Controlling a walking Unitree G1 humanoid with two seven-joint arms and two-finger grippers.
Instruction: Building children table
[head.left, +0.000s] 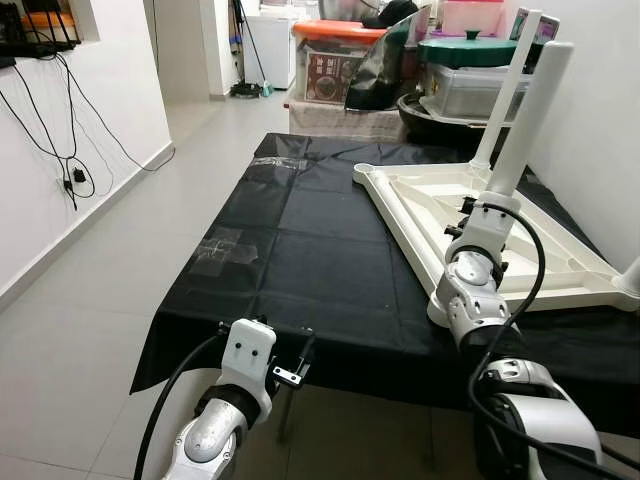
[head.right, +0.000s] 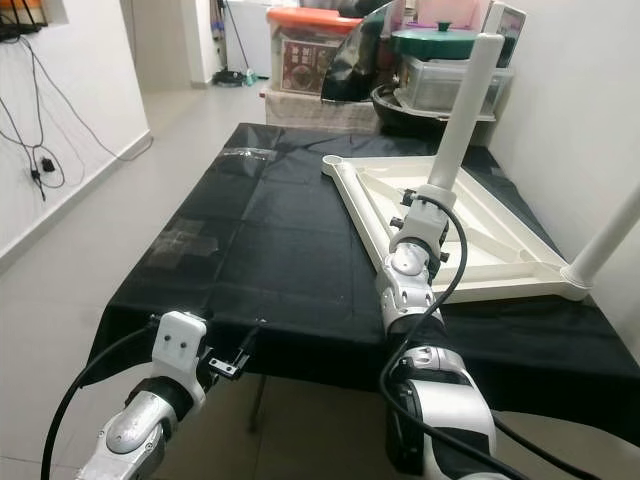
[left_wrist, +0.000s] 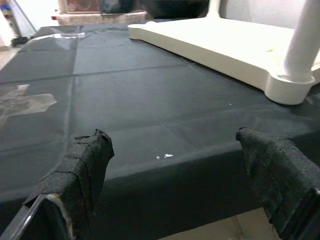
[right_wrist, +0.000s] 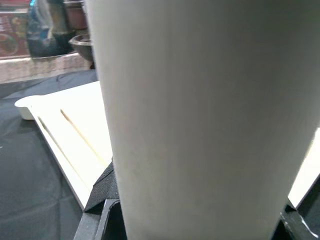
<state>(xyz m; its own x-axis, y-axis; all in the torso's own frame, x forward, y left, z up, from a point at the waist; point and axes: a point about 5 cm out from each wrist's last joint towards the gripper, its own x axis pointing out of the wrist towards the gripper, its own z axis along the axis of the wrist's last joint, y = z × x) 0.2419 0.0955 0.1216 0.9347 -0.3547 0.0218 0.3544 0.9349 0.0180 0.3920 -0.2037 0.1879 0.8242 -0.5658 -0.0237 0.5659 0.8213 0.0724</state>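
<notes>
While the white tabletop (head.left: 440, 215) lies upside down on the black cloth (head.left: 300, 260) that covers the work table, the right gripper (right_wrist: 200, 220) is closed around one white leg (head.left: 530, 120). This leg stands upright, leaning a little, at the near corner of the tabletop, and the right arm reaches up to it from below. In the right wrist view the leg is very close to the camera, and the black fingers (right_wrist: 102, 192) press against both its sides.

A second leg (head.left: 505, 95) stands behind the held one, near the far side of the tabletop. A third leg (head.right: 610, 240) stands tilted at the right corner, with its foot in the round socket there. The ribs on the underside of the tabletop are facing up.

The left gripper (left_wrist: 175, 180) hangs in front of the near edge of the cloth, a little higher than the top surface. Its two fingers (left_wrist: 85, 165), wrapped in black tape, are wide apart and hold nothing. In the left wrist view a leg (left_wrist: 305, 45) stands in its socket at the corner of the tabletop.

Some pieces of clear tape (head.left: 225, 245) lie on the cloth toward the left side. Behind the table there are plastic boxes, one with an orange lid (head.left: 335, 30) and one with a green lid (head.left: 470, 48). Black cables (head.left: 60, 150) hang on the white wall at the left.
</notes>
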